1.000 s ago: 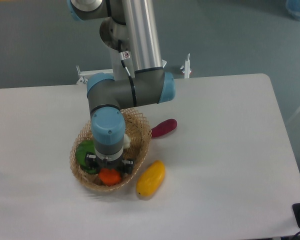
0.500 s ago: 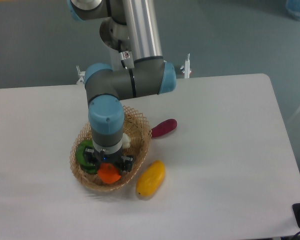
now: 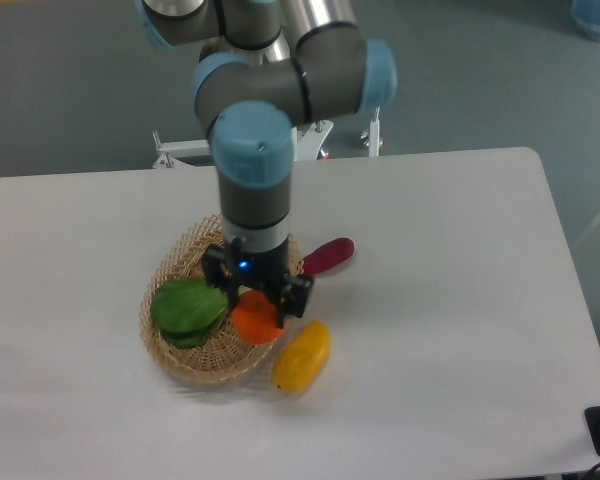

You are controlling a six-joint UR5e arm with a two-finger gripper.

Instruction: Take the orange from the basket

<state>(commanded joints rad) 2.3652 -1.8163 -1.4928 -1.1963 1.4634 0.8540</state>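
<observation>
between the fingers (image 3: pixel 280 297), a round bright-orange orange (image 3: pixel 255 320)

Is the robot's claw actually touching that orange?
Touching. The camera view shows the gripper closed around the orange, held up over the basket rim.

Robot gripper (image 3: pixel 256 296) jaws clamp the orange (image 3: pixel 256 318) above the wicker basket (image 3: pixel 195 360); a green vegetable (image 3: pixel 188 308) lies inside.

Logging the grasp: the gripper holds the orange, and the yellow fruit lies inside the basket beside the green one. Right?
Not quite. In the camera view the yellow fruit lies on the table just outside the basket. The gripper does hold the orange, and the green one is inside.
</observation>
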